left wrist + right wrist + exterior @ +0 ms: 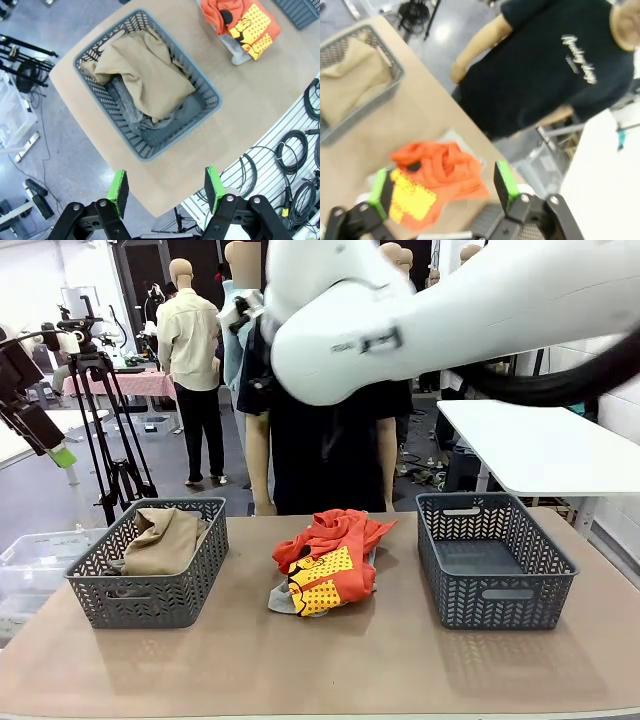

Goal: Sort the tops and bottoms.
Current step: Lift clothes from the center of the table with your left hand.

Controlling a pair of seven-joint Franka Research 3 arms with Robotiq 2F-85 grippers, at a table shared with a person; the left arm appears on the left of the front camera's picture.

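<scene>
A khaki-tan garment [162,538] lies in the left basket [150,602], on top of a dark grey garment [150,121]. In mid-table the orange-red garment with yellow dotted print [330,558] is bunched over a light grey garment [280,598]. High off the table's left end, my left gripper [166,192] hangs open and empty, looking down on the khaki-tan garment [145,75]; in the front view the left gripper [60,454] shows at the far left. Open and empty too, my right gripper [442,190] hovers above the orange-red garment [442,162].
The right basket [495,562] holds nothing. A person in a black T-shirt [545,65] stands at the far edge of the table. My right arm's white link [420,310] crosses the top of the front view. A tripod [100,430] stands off the table's left.
</scene>
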